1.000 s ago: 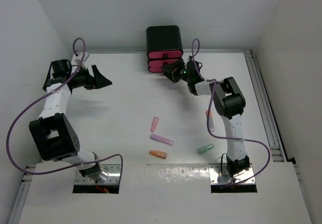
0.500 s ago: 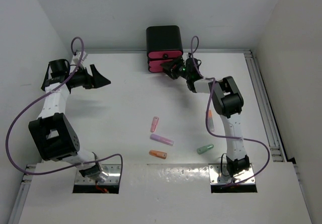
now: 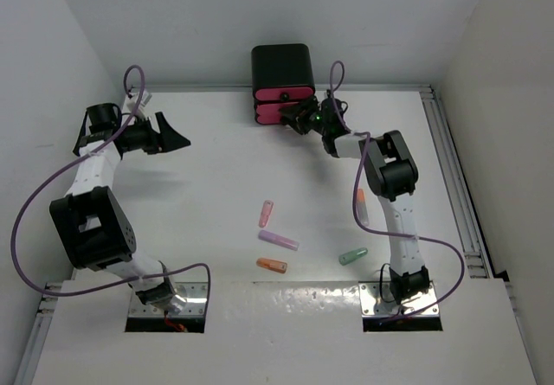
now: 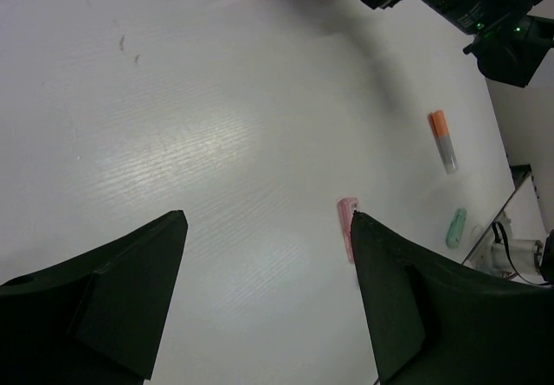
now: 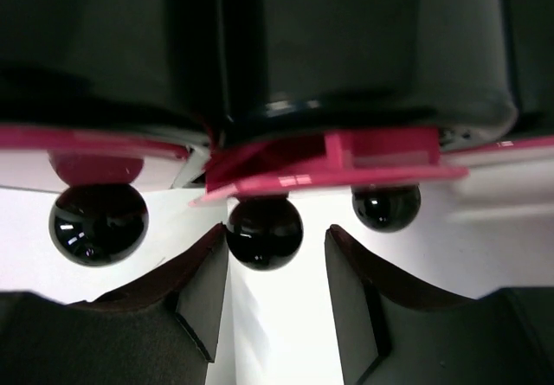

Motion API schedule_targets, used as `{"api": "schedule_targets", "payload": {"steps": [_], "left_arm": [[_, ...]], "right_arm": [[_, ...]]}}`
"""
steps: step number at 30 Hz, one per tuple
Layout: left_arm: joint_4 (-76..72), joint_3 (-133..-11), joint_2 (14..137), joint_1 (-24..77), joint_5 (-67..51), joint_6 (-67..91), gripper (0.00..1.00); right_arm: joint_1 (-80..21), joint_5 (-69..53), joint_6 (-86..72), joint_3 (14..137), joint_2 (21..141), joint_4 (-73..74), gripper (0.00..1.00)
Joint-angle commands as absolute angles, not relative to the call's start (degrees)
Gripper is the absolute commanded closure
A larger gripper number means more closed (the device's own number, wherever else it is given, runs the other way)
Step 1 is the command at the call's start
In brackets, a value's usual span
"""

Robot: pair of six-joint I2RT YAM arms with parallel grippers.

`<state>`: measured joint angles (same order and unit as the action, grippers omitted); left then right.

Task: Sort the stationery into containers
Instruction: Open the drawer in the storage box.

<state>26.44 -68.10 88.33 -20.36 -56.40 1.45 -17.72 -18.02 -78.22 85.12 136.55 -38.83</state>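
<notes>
At twelve o'clock the right gripper (image 3: 293, 118) sits at the black box's (image 3: 282, 63) pink drawers (image 3: 283, 97), slightly parted around a dark knob (image 5: 264, 232), while the left gripper (image 3: 177, 134) hangs wide open, empty, at ten o'clock, and pink stick (image 3: 266, 213), purple stick (image 3: 278, 240), orange stick (image 3: 272, 266) and green stick (image 3: 352, 256) lie on the tabletop (image 3: 216, 186) toward six.

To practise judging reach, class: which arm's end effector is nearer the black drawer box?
Right. The right end effector is at the front of the drawer box, its fingers either side of a dark knob. The left end effector hangs far off to the left of it.
</notes>
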Motion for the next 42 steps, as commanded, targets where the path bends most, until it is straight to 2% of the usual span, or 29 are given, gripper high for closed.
{"api": "schedule_targets", "payload": {"steps": [1,11,18,24,28,42], "left_arm": [[24.7,-70.8,89.2,-21.2,-58.3,0.5,0.18],[24.2,-71.5,90.4,-20.9,-58.3,0.9,0.18],[23.6,-71.3,90.4,-20.9,-58.4,1.0,0.18],[23.0,-70.5,90.0,-21.1,-59.0,1.0,0.18],[22.8,-70.2,89.8,-21.2,-59.7,0.9,0.18],[26.5,-70.9,91.2,-22.0,-62.3,-4.0,0.21]], "right_arm": [[-17.3,-16.5,-76.8,88.6,137.3,-40.2,0.52],[-16.6,-16.4,-76.2,91.3,139.0,-39.3,0.55],[-16.6,-17.8,-74.4,89.7,138.3,-41.1,0.79],[-17.1,-19.9,-73.5,84.4,135.5,-44.0,0.90],[-17.9,-20.6,-73.1,78.6,131.7,-45.8,0.94],[-21.4,-20.7,-74.8,61.6,121.4,-47.1,0.94]]}}
